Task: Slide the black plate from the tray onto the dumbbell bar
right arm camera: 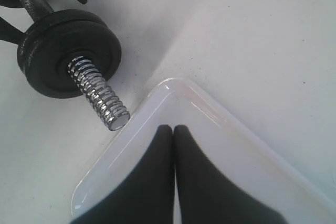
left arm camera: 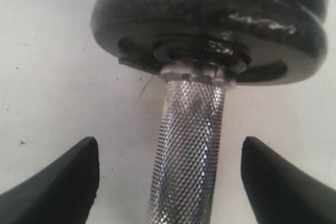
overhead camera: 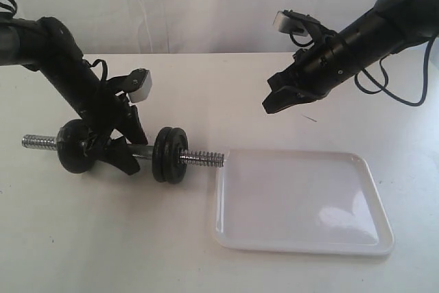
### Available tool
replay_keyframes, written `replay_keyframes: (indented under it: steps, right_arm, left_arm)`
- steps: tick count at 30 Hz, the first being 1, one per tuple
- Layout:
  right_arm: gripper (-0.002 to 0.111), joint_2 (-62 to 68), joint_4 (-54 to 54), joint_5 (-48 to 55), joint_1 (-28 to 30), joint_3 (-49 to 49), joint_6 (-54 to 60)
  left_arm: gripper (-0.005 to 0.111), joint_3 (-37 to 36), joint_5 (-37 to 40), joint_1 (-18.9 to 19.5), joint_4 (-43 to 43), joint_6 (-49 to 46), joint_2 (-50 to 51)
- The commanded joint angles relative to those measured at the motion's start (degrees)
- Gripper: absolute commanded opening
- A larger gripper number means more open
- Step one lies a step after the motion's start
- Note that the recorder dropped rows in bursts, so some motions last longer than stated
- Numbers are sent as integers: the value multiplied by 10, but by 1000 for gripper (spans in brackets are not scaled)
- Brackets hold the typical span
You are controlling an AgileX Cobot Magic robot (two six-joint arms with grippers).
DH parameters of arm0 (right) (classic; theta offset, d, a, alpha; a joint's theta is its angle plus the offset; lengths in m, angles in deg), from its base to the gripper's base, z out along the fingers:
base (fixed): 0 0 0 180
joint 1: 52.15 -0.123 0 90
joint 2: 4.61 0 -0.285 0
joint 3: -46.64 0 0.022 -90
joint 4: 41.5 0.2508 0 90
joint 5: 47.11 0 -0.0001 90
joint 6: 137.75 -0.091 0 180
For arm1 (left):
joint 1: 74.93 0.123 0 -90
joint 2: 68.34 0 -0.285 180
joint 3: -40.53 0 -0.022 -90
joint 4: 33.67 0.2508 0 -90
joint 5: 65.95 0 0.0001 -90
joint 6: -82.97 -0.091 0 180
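The dumbbell bar point(overhead camera: 202, 159) lies on the white table, its threaded end just short of the tray point(overhead camera: 295, 204). Two black discs sit side by side near that end. The outer one, nearest the tray, is the black plate point(overhead camera: 180, 157) point(right arm camera: 58, 56); the inner disc point(left arm camera: 157, 19) faces the left wrist camera. A third disc point(overhead camera: 74, 145) sits towards the bar's other end. My left gripper point(overhead camera: 134, 150) point(left arm camera: 169, 150) is open, its fingers on either side of the knurled middle of the bar point(left arm camera: 186, 145) without touching it. My right gripper point(overhead camera: 274, 104) point(right arm camera: 174, 128) hangs shut and empty above the tray's far-left corner.
The tray holds nothing. White table stretches around the dumbbell and tray, with a white backdrop behind. A cable point(overhead camera: 384, 87) loops from the right arm at the far right.
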Motion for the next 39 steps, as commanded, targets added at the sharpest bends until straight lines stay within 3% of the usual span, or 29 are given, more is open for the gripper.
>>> replay_keyframes:
  steps: [1, 14, 17, 20, 25, 26, 30, 35, 39]
  right_arm:
    - [0, -7, 2, -4, 4, 0, 2]
    - [0, -7, 2, -24, 4, 0, 2]
    - [0, -7, 2, -30, 4, -1, -10]
    - [0, -7, -18, -36, 4, -11, -70]
    - [0, -11, -156, -18, 4, -50, -232]
    - [0, -14, -190, -13, 4, -58, -263]
    - [0, -23, -301, 10, 4, -80, -362]
    - [0, -39, -364, 41, 7, -88, -408]
    - [0, -40, -362, 71, 33, -88, -409]
  left_arm:
    - [77, 0, 17, 1, 3, 23, -19]
    - [76, 0, 32, 1, 3, 70, -91]
    - [70, 0, 11, 1, 3, 103, -114]
    - [52, 0, -20, 1, 3, 189, -132]
    - [5, 0, -82, 1, 70, 327, -153]
    - [0, 0, -87, 1, 99, 355, -157]
    - [0, 0, -75, 1, 192, 501, -168]
    - [0, 0, -54, 8, 317, 708, -178]
    - [0, 0, -21, 47, 320, 823, -179]
